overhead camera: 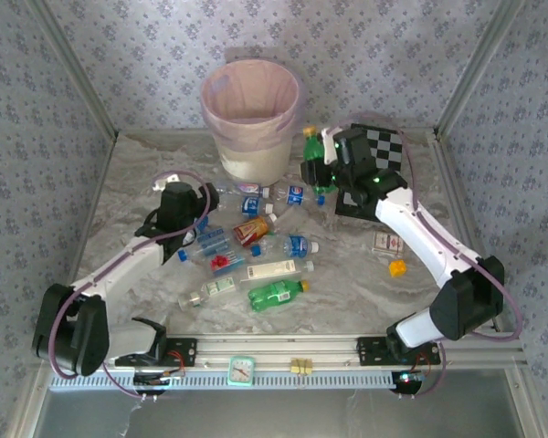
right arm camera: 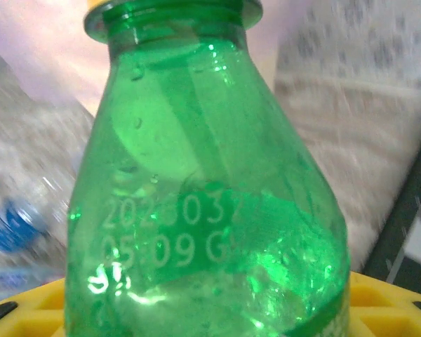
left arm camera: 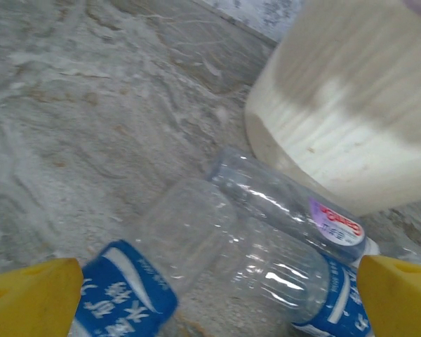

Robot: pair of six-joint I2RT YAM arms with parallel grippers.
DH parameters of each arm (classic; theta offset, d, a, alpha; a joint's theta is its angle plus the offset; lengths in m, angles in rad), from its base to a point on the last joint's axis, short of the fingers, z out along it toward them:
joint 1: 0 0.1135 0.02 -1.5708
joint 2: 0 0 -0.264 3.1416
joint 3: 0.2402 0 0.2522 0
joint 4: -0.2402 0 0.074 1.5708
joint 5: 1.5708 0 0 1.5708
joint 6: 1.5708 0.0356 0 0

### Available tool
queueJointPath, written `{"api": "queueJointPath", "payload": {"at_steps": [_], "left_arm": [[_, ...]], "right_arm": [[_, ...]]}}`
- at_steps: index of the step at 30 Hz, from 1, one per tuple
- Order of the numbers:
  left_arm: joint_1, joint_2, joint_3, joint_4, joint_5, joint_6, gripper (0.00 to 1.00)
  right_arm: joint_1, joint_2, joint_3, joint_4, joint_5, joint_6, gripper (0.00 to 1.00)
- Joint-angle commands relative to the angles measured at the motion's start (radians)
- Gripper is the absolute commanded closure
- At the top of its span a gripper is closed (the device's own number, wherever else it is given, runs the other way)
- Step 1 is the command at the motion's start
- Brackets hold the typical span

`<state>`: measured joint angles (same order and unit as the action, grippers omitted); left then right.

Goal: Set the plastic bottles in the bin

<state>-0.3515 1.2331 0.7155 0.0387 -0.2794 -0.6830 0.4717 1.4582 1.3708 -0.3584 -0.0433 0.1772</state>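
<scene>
**Plastic bottles loose on the table, one green bottle clamped by the right gripper**

Scattered on their sides across the middle of the marbled table, in front of the bin. Mostly clear, with blue or white labels. Among them an orange-labelled bottle, a long white-labelled bottle and, nearest the arms, a second green bottle lying flat.

Apart from that heap: green bottle, upright with a yellow cap, just right of the bin and beside the left edge of the checkerboard. Clenched between the yellow fingers of the right gripper. Close against the right wrist camera, with its wall dented low on the right and pale printed digits across its shoulder. Its base hangs clear of the table.

Left gripper low at the left edge of the heap, pointed toward the bin, spread wide and holding nothing. In the left wrist view, yellow fingertips in both lower corners. Between them a clear blue-labelled bottle. Beyond it a clear bottle with a red-and-purple label, just beside the bin's cream wall.

Bin at the far middle of the table, pink bag folded over its rim.

Right of the heap, a small yellow block.
</scene>
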Motion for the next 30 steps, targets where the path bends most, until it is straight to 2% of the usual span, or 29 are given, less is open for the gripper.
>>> {"api": "queueJointPath", "payload": {"at_steps": [1,7,16,24,30], "left_arm": [[0.043,-0.055,-0.032,-0.039,-0.025,-0.012,0.00],[0.083,-0.133,-0.111,-0.012,-0.021,-0.016,0.00],[0.092,-0.209,-0.156,-0.004,0.012,0.068,0.00],[0.095,-0.249,-0.191,0.045,0.078,0.108,0.00],[0.095,-0.249,-0.194,0.055,0.107,0.122,0.00]], "right_arm": [[0.008,0.007,0.105,0.181,-0.064,0.050,0.48],[0.026,0.156,0.304,0.320,-0.079,0.062,0.48],[0.056,0.486,0.663,0.422,-0.065,0.044,0.48],[0.076,0.754,0.974,0.355,-0.070,0.026,0.48],[0.081,0.889,1.140,0.254,-0.034,0.012,0.46]]}}
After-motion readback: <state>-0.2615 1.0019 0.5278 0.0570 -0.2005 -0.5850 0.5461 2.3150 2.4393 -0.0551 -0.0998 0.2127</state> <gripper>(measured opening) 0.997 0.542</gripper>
